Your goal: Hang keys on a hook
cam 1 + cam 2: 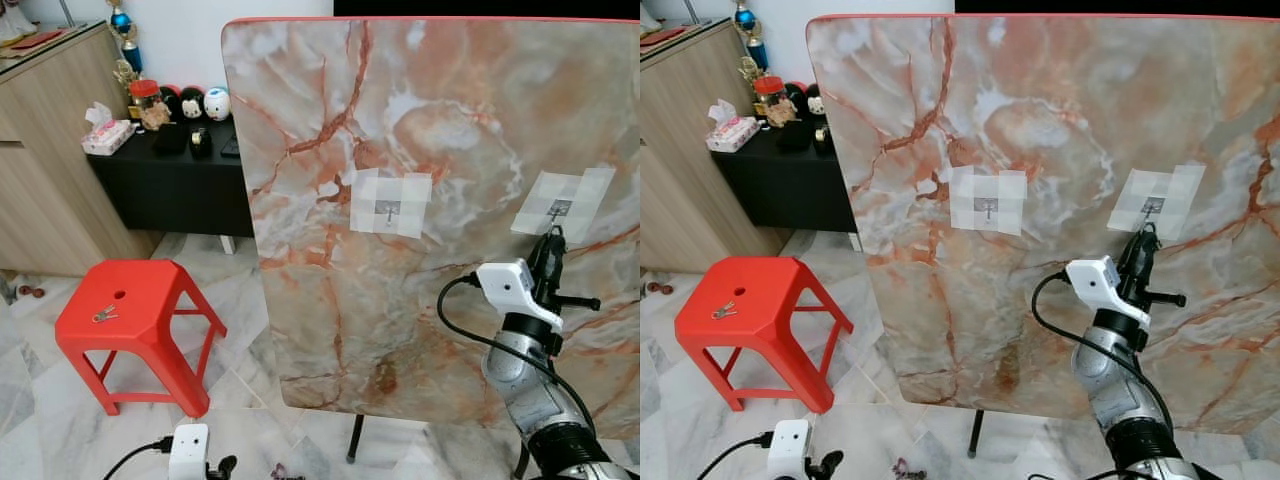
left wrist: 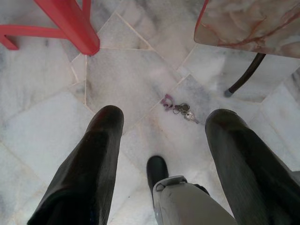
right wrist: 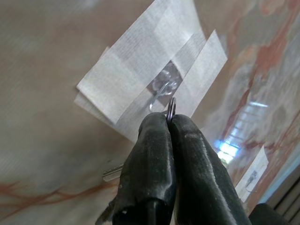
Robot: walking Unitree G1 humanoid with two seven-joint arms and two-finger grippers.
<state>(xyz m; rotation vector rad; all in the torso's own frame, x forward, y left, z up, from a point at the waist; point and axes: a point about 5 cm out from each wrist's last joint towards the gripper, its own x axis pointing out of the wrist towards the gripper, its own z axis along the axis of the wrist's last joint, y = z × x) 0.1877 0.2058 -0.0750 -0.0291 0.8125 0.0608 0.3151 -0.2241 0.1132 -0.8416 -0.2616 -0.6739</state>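
Observation:
Two clear hooks are taped to an upright marble tabletop (image 1: pixel 420 120): one in the middle (image 1: pixel 388 208), one further right (image 1: pixel 560 208). My right gripper (image 1: pixel 553 240) is raised just below the right hook. In the right wrist view it is shut on a thin key ring (image 3: pixel 171 107) whose top edge sits right beside the hook (image 3: pixel 161 89); a key (image 3: pixel 112 172) hangs behind the fingers. My left gripper (image 2: pixel 164 122) hangs low and open over the floor. A bunch of keys with a purple tag (image 2: pixel 180 108) lies on the tiles beyond it. Another small key set (image 1: pixel 104 314) rests on the red stool (image 1: pixel 150 300).
The tabletop stands on a thin black leg (image 1: pixel 354 438). The red stool is at my left on the marble floor. Behind it are a wooden cabinet (image 1: pixel 50 180) and a low black table (image 1: pixel 170 170) with a tissue box and toys.

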